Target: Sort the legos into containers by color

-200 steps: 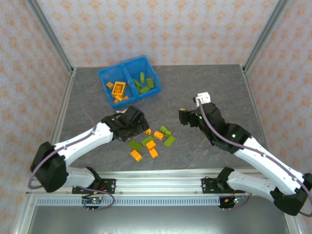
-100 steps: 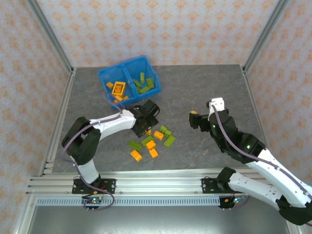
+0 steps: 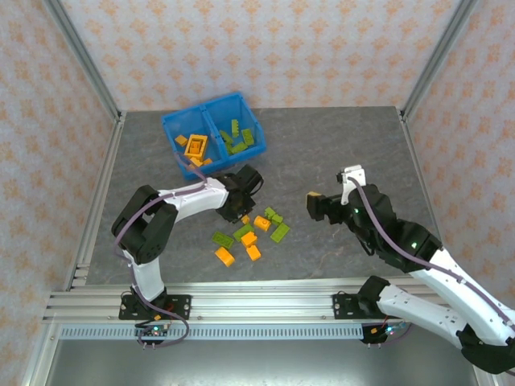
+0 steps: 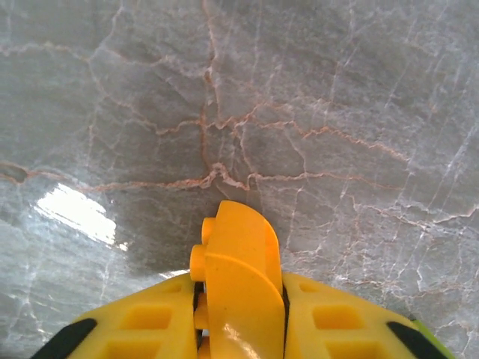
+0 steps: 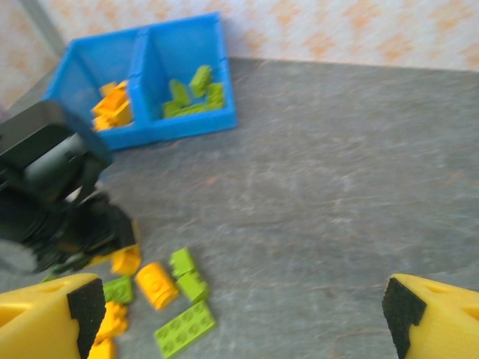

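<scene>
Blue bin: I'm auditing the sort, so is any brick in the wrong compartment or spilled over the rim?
Nothing stands out. The blue bin holds orange bricks left of its divider and green bricks right of it, none mixed.

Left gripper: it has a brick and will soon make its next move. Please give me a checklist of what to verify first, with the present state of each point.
1. Orange brick clamped in the left gripper: ok.
2. Brick lifted off the table: cannot tell.
3. Blue bin keeps colours apart, orange bricks in one compartment and green bricks in the other: ok.
4. Right gripper open and apart from the left arm: ok.
5. All bricks sorted: not ok, a loose pile lies on the table.
</scene>
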Action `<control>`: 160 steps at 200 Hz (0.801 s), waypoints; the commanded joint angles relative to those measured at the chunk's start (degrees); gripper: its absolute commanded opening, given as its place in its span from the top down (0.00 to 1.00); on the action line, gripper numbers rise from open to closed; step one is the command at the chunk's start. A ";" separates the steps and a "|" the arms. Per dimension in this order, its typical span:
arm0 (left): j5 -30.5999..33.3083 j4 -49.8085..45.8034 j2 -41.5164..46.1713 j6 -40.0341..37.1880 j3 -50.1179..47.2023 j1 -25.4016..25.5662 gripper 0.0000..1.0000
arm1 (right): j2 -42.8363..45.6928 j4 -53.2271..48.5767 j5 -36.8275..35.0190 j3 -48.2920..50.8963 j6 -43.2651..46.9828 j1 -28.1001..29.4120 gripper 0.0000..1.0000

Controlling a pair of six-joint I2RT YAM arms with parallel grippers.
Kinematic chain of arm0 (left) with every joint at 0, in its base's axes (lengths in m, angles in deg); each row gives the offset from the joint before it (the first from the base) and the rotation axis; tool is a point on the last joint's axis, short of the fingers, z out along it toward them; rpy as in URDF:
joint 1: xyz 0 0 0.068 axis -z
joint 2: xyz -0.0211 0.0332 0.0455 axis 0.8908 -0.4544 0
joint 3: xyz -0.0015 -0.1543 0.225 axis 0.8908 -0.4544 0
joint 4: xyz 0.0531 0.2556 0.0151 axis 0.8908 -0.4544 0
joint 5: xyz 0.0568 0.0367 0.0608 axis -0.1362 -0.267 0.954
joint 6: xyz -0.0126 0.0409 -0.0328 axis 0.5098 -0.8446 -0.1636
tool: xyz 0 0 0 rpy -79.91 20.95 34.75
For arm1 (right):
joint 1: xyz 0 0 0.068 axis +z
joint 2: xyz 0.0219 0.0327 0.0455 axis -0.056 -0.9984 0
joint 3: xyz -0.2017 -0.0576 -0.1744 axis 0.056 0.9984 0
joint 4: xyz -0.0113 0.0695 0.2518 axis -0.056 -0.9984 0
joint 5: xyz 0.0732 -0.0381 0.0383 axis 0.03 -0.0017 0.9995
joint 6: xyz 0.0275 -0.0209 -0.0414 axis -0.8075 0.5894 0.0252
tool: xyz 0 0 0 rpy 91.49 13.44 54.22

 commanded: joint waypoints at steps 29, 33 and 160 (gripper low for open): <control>2.14 -6.89 2.65 -6.80 3.71 -3.25 0.88 | -2.41 -3.18 19.84 -0.39 -0.18 -0.10 0.06; 2.83 -7.78 2.99 -7.98 4.74 -3.55 0.88 | -2.60 -3.21 20.40 -0.60 -0.19 -0.10 0.06; 14.69 -21.37 -13.71 -34.40 47.09 -24.23 0.88 | -5.62 1.49 17.49 -1.97 -5.14 -0.10 0.07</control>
